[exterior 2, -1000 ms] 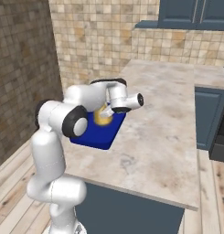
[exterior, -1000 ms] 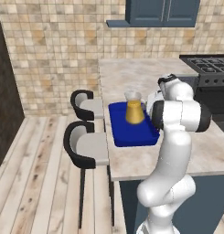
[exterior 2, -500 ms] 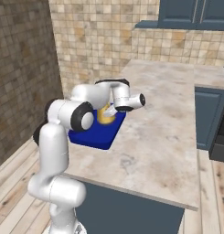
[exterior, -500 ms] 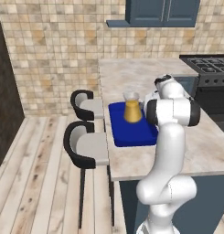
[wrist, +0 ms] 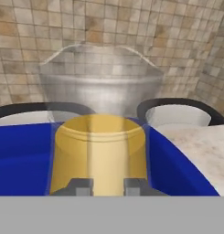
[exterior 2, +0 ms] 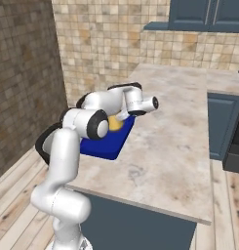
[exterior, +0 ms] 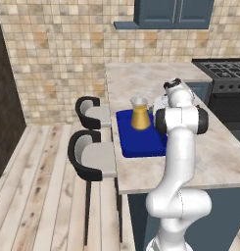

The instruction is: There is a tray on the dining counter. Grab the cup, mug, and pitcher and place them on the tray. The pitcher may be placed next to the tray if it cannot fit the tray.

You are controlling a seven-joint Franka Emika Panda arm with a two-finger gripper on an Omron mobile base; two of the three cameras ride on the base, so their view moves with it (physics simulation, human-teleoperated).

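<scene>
The dining counter (exterior: 156, 78) runs long and pale-marbled away from me toward the tiled wall, with two bar stools (exterior: 92, 154) tucked along its edge, which probably explains why the tray (exterior: 141, 139) was set just there, near the seated side. The tray is a flat deep-blue rectangle with a low rim, lying flush on the stone. Standing upright on its far half is the pitcher (exterior: 140, 112), and the white arm bends round from behind so that its gripper (wrist: 104, 186) meets the vessel high on its side. In the hand view the two dark finger tips sit on either side of the handle, so I would judge the jaws clenched on the pitcher, holding it by the handle to keep it steady and upright as it rests on the blue. The pitcher itself is clear glass, conical, orange-yellow in the lower part, flaring to a wide, wavy, colourless lip.
</scene>
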